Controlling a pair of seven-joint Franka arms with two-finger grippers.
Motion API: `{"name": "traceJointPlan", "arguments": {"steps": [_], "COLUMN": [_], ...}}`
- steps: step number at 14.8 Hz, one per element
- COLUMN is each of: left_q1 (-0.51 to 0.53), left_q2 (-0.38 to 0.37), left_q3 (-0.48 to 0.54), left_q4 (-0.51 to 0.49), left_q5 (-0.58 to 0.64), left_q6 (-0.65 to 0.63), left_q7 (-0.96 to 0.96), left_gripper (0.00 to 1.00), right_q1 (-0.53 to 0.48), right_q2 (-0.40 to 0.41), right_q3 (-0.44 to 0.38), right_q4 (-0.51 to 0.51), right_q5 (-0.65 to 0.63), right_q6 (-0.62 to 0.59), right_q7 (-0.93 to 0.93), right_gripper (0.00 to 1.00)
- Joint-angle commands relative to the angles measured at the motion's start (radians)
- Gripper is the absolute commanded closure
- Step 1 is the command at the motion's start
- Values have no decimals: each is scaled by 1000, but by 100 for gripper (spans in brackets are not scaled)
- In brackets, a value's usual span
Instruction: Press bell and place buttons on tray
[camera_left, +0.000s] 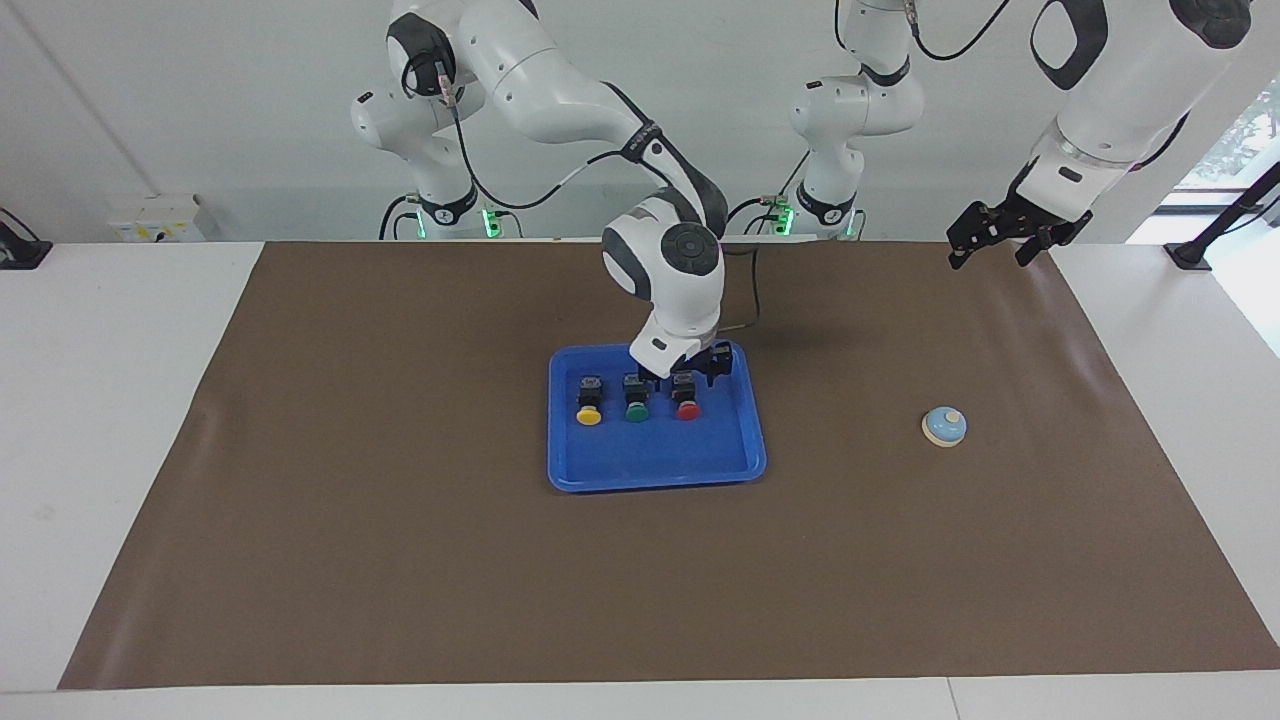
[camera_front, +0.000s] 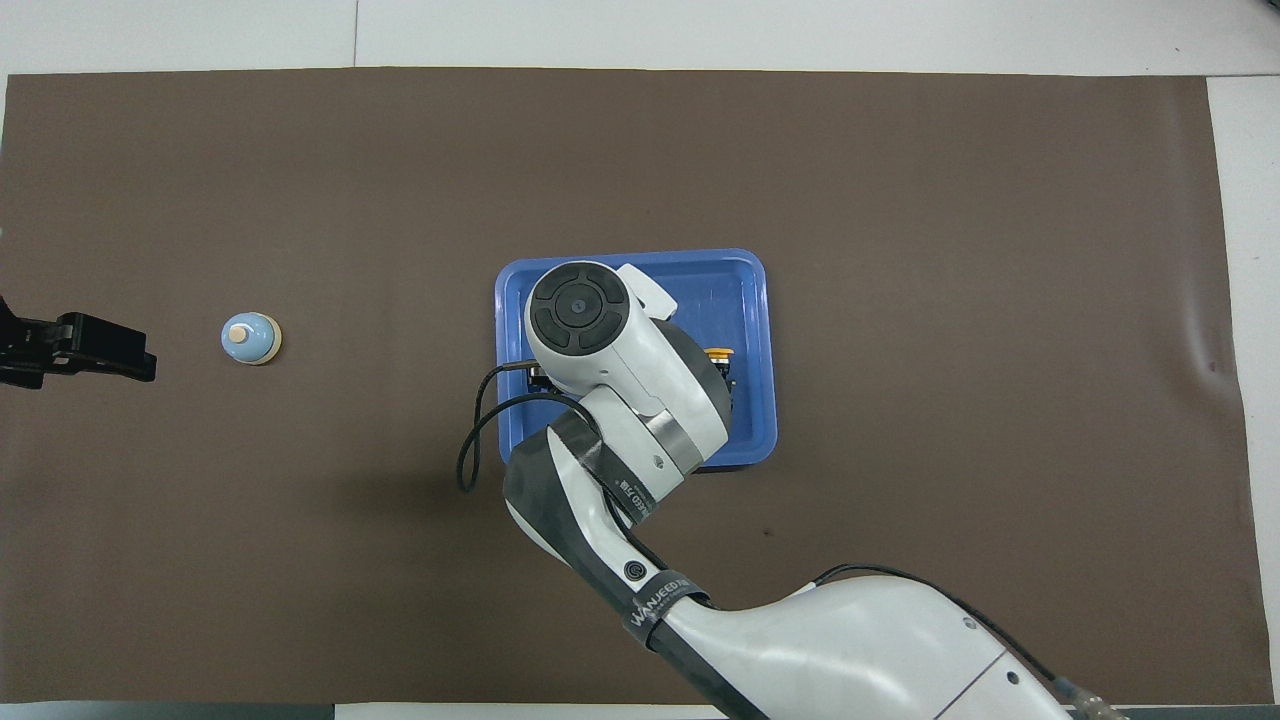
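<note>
Over the table (camera_left: 400, 550) edge at the left arm's end: left hand (camera_left: 988, 255), spread wide, empty, waiting in the air.
Right hand (camera_left: 690, 375): low over the tray (camera_left: 650, 465), fingers apart, straddling the red button (camera_left: 686, 404), gripping nothing.
Buttons: yellow button (camera_left: 589, 410), green button (camera_left: 636, 407) and red in a row on the tray.
Bell (camera_left: 944, 427): on the table, well apart from the tray.
Risk: a crooked lift could snag the red button and knock it into the green one.

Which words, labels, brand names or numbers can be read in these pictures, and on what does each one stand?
"WANJEED": white letters on the black band around the right arm, overhead view.
A second black band higher on that arm carries white print, too small to read.
The flat bright blue plastic tray, its three buttons and the light blue dome bell: no text visible.
</note>
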Motion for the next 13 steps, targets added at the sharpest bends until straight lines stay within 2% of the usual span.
{"name": "traceJointPlan", "arguments": {"steps": [1, 4, 8, 11, 13], "left_q1": [-2, -2, -2, -2, -2], "left_q2": [-18, -18, -18, -18, -18], "left_q3": [2, 2, 2, 2, 2], "left_q4": [-7, -7, -7, -7, -7], "left_q5": [9, 9, 9, 9, 9], "left_q6": [-9, -9, -9, -9, -9], "left_q7": [-4, -4, -4, -4, -4], "left_gripper": [0, 0, 0, 0, 0], "right_q1": [-63, -194, -309, -414, -478], "right_q2": [-135, -263, -368, -419, -473], "right_q3": [4, 5, 4, 4, 4], "right_q4": [-49, -81, -84, -110, -179], "right_q5": [-37, -35, -37, -37, -37], "right_q6": [-69, -150, -302, -342, -330], "right_q7": [-55, -259, -416, -565, -641], "right_gripper": [0, 0, 0, 0, 0]}}
